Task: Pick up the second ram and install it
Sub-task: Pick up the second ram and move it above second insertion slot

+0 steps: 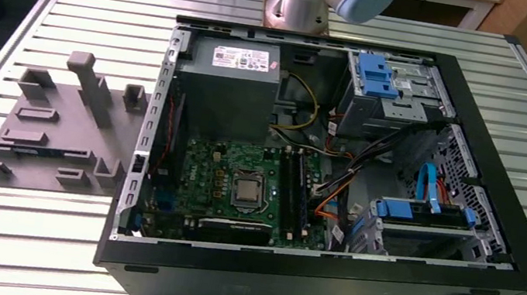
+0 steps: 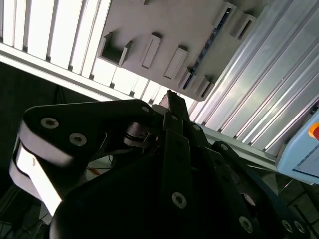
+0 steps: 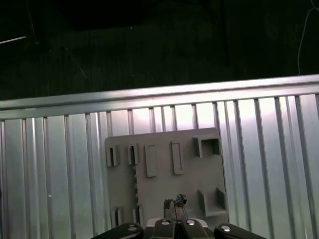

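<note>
The second ram is a thin dark blue-green stick. It rests on its edge in a slot of the grey moulded tray, which lies on the slatted table at the exterior view's left. In the first wrist view the ram shows as a thin toothed line in the tray. In the second wrist view it is a bluish strip. My gripper hovers well above the tray, off to one side of the ram and touching nothing. Its fingertips are shut together with nothing between them.
An open computer case fills the middle of the table, with the motherboard and its black memory sockets inside. Orange and blue cables lie to the exterior view's right of the sockets. The arm's base stands behind the case.
</note>
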`<state>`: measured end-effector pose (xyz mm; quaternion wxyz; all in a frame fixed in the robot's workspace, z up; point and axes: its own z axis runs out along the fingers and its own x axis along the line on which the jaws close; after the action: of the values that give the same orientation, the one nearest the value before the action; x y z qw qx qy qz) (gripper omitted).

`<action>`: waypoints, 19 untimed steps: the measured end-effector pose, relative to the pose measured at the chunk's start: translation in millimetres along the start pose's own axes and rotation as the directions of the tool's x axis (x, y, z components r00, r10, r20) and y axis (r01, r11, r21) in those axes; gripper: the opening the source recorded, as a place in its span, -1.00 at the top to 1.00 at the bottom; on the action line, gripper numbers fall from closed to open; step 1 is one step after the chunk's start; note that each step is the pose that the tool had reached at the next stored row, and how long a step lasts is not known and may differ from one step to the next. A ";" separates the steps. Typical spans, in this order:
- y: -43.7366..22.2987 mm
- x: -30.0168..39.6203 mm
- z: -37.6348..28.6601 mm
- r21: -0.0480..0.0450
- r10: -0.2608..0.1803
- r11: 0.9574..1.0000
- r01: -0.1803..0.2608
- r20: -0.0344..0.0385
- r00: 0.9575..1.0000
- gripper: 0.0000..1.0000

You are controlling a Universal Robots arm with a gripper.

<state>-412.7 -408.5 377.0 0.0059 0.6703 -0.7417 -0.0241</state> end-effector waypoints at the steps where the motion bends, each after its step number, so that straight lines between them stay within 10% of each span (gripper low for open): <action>1: 0.0 0.0 0.0 0.000 -0.005 1.000 0.005 0.000 1.000 0.79; 19: 0.9 0.1 0.0 -0.003 -0.105 0.994 0.105 -0.004 0.994 0.79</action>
<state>-413.6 -408.6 377.0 0.0071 0.7083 -0.7054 -0.0237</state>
